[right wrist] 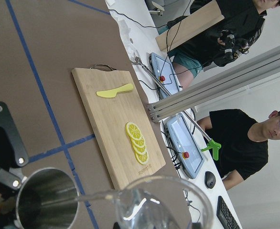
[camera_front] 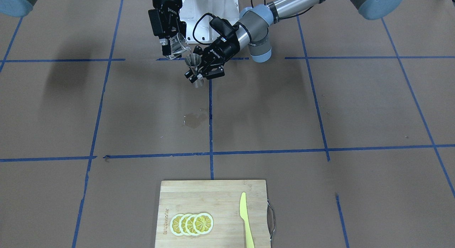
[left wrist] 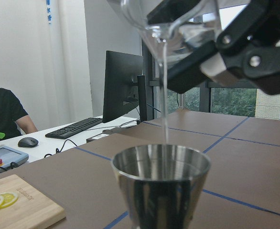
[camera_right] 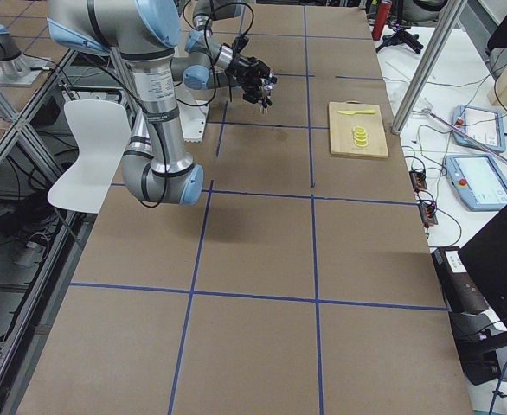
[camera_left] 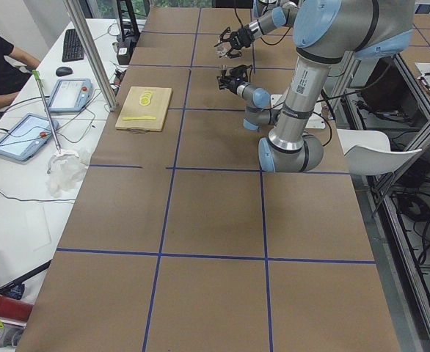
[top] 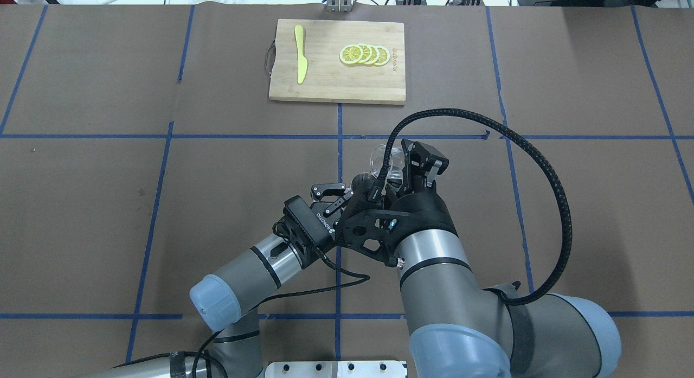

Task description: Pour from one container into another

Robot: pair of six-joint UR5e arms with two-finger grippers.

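My left gripper (camera_front: 198, 75) is shut on the waist of the grey steel jigger (camera_front: 193, 59) and holds it upright above the table. Just above it, the clear glass cup (camera_front: 177, 46) is tipped toward the jigger, with my right gripper (camera_front: 170, 45) shut on it. In the left wrist view a thin stream (left wrist: 165, 95) falls from the cup's lip (left wrist: 168, 24) into the jigger's open mouth (left wrist: 161, 164). The right wrist view shows the cup rim (right wrist: 164, 205) beside the jigger's mouth (right wrist: 47, 200). From overhead the cup (top: 386, 160) shows past the right wrist, while the jigger is mostly hidden.
A wet patch (camera_front: 193, 120) marks the brown table below the pour. At the far edge lies a wooden cutting board (camera_front: 213, 198) with several lemon slices (camera_front: 192, 223) and a yellow knife (camera_front: 246, 219). Operators sit at a side desk (camera_left: 24, 132).
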